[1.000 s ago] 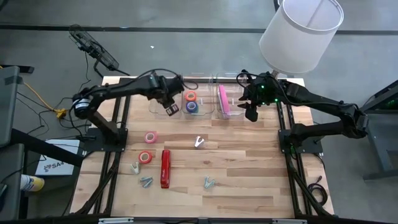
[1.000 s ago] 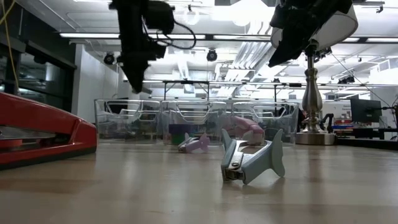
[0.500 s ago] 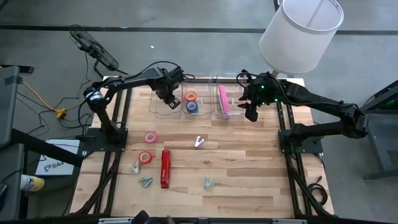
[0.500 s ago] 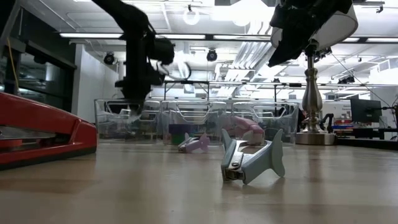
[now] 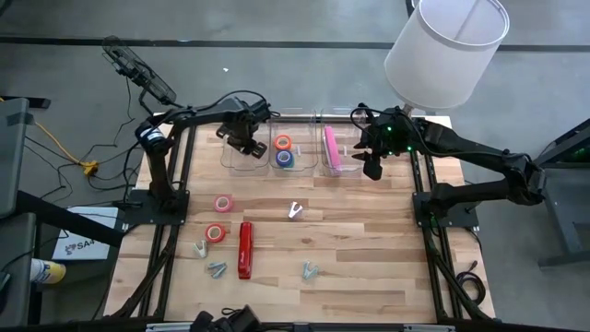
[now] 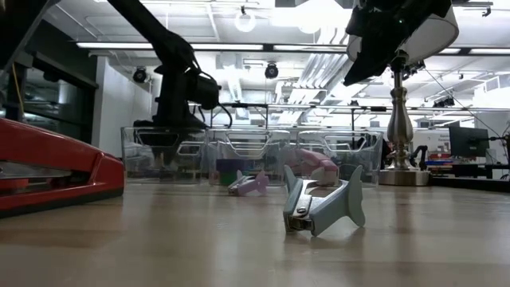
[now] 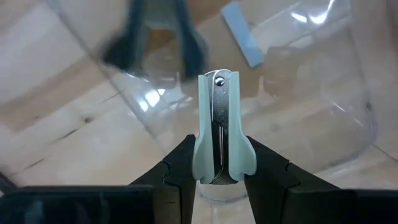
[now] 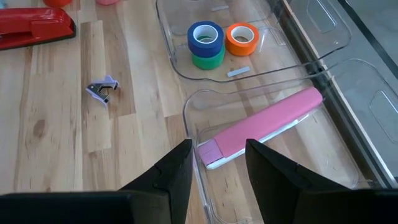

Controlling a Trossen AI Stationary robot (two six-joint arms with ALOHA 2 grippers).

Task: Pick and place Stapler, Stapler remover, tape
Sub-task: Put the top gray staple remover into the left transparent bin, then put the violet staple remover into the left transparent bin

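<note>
My left gripper [image 5: 241,140] hangs over the leftmost clear bin [image 5: 238,159] at the table's far side, shut on a pale green staple remover [image 7: 217,130]. My right gripper [image 5: 371,162] waits open beside the rightmost bin, where a pink stapler [image 5: 331,149] lies flat. Orange and blue tape rolls [image 5: 283,150] sit in the middle bin. On the table lie a red stapler [image 5: 245,249], a pink tape roll [image 5: 223,203], a red tape roll [image 5: 216,232] and several staple removers, among them one at the centre [image 5: 295,211]. My left gripper pinches the pale green staple remover between its two fingers [image 7: 180,168], one on each flared side of its wide handle end [image 7: 239,163]. The fingers come from above, pointing down. The remover is lifted clear and juts out past the fingertips over the clear bin [image 7: 298,106].
Three clear bins stand in a row along the far edge. A lamp with a white shade [image 5: 447,46] stands at the far right corner. Staple removers lie near the front [image 5: 217,269], [image 5: 310,270], [image 5: 200,248]. The low view shows one remover close up [image 6: 323,206].
My left gripper has moved toward the far edge and come down to the level of the leftmost bin, still shut on the staple remover. Its arm has swung back toward the far left corner.
</note>
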